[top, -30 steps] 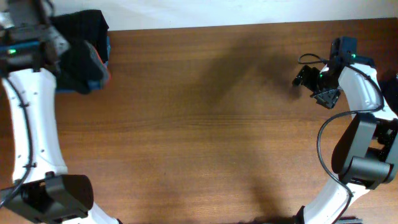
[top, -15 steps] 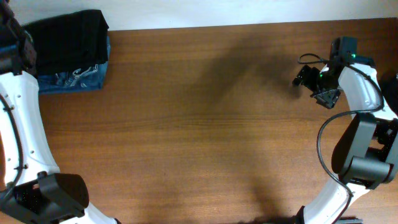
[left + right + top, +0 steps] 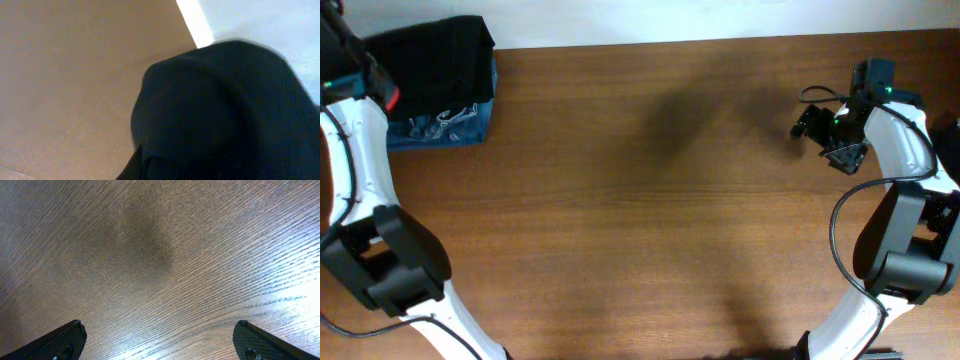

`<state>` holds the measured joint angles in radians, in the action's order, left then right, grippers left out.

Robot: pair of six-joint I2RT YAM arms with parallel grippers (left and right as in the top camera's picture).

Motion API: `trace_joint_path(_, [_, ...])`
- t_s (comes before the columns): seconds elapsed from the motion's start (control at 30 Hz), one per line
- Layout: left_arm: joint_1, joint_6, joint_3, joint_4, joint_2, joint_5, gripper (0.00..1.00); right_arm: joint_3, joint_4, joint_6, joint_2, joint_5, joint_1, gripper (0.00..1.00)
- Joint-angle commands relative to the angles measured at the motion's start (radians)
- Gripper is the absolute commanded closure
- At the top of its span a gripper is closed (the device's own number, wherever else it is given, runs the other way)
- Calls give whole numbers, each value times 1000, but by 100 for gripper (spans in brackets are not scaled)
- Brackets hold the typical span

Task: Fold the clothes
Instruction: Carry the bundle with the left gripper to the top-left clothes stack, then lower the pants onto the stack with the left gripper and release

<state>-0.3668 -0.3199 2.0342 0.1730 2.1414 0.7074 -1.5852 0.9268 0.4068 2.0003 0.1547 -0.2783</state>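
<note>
Folded clothes lie stacked at the table's far left corner, a black piece (image 3: 430,55) on a blue one with a pale pattern (image 3: 440,128). My left gripper (image 3: 350,75) hangs past the table's left edge, beside that stack, with a red-orange strip (image 3: 387,97) showing at it. In the left wrist view a black garment (image 3: 215,115) fills the lower right and hides the jaws, which are shut on it. My right gripper (image 3: 825,140) hovers over bare wood at the far right. It is wide open, and nothing lies between its fingertips (image 3: 65,340).
The wooden table (image 3: 640,200) stretches between the two arms. Beneath the left gripper lies a tan surface (image 3: 75,75), with a white and pale blue area (image 3: 250,20) beyond it. The right arm's base stands at the table's front edge.
The left arm has swung from over the stack out past the table's left edge, uncovering the blue garment. The right arm has not moved.
</note>
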Motion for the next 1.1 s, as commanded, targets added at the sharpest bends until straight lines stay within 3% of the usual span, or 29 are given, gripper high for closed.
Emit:
trace_joint_path(0.0, [-58,-34,18,-68,24,29,93,6,0,-10,5,-10,-4,1])
trace_joint_path(0.2, [-123,-49,18,-182,69,-23,93,6,0,-10,5,-10,-4,1])
trace_joint_path(0.43, [-140,-42,18,-193,138,-224,90,6,0,-10,5,-10,-3,1])
trace_joint_path(0.57, [-130,-7,18,-218,204,-232,90,6,0,-10,5,-10,-3,1])
trace_joint_path(0.73, [-130,-35,18,-236,222,-147,90,6,0,-10,5,-10,-4,1])
trace_joint_path(0.9, [-129,-196,25,-298,222,13,90,6,0,-10,5,-10,-3,1])
trace_joint_path(1.07, [-129,-205,63,-292,222,61,91,6,0,-10,5,-10,-3,1])
